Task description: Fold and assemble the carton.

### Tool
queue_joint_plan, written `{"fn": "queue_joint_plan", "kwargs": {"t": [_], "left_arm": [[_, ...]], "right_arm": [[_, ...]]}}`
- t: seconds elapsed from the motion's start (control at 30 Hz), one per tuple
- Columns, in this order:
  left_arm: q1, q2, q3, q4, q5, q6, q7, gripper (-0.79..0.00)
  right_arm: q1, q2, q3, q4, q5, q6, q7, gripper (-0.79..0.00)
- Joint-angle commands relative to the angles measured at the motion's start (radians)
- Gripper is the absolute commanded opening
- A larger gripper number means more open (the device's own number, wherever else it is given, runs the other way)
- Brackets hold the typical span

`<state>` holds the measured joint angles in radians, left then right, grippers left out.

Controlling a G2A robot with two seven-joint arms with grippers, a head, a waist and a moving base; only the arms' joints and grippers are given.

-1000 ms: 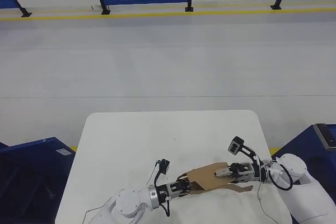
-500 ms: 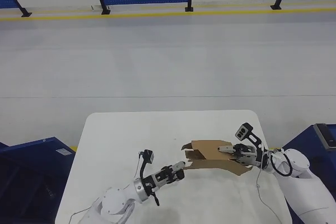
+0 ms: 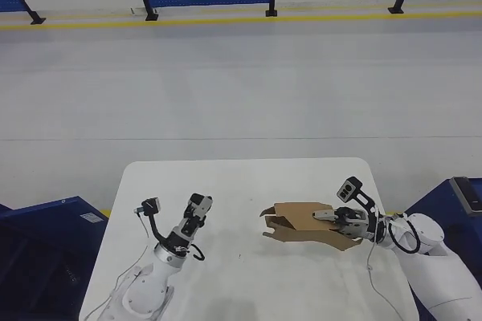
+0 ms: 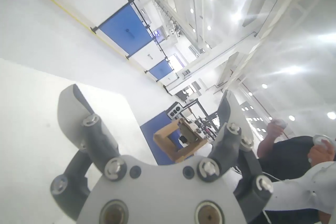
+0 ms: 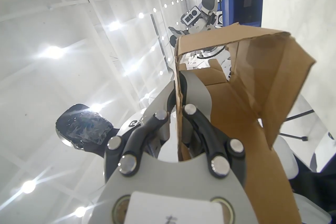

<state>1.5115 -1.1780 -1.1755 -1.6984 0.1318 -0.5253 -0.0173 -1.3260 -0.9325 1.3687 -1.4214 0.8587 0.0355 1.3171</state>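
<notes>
White rounded-corner worktop [image 3: 249, 180] on pale grey floor [image 3: 241, 88]. Blue bin [image 3: 40, 241] just beside its left edge. Second blue bin [image 3: 466, 221] at right, dark flat device [image 3: 469, 193] on top. Yellow floor line [image 3: 225, 19] far back, blue panels [image 3: 209, 2] behind it.

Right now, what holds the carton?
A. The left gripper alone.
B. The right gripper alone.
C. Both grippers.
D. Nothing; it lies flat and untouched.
B: the right gripper is shut on one wall of the carton, while the open left gripper sits well apart from it.
</notes>
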Motion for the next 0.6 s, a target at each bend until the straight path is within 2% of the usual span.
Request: {"fn": "queue_joint_plan", "kwargs": {"t": [0.0,0.13,0.23,0.4,0.57], "left_arm": [[0.0,0.0,0.0,0.0,0.002,-0.001,-0.005,0.0],[-0.001,0.0,0.002,-0.009,0.017,-0.003,-0.015,0.0],[0.012,0.002,0.018,-0.036,0.126,0.071,-0.066,0.0],[0.061,0.004,0.044,-0.137,0.122,0.128,-0.132,0.0],[0.097,0.007,0.056,-0.216,0.075,0.185,-0.221,0.0]], "right_arm": [[0.0,0.0,0.0,0.0,0.0,0.0,0.0,-0.785],[0.0,0.0,0.0,0.0,0.0,0.0,0.0,-0.785],[0.008,-0.001,0.007,0.002,0.042,-0.01,0.066,-0.785],[0.084,-0.004,0.015,0.105,0.058,-0.124,0.219,-0.785],[0.134,0.003,-0.044,0.115,0.128,-0.233,0.219,-0.785]]}}
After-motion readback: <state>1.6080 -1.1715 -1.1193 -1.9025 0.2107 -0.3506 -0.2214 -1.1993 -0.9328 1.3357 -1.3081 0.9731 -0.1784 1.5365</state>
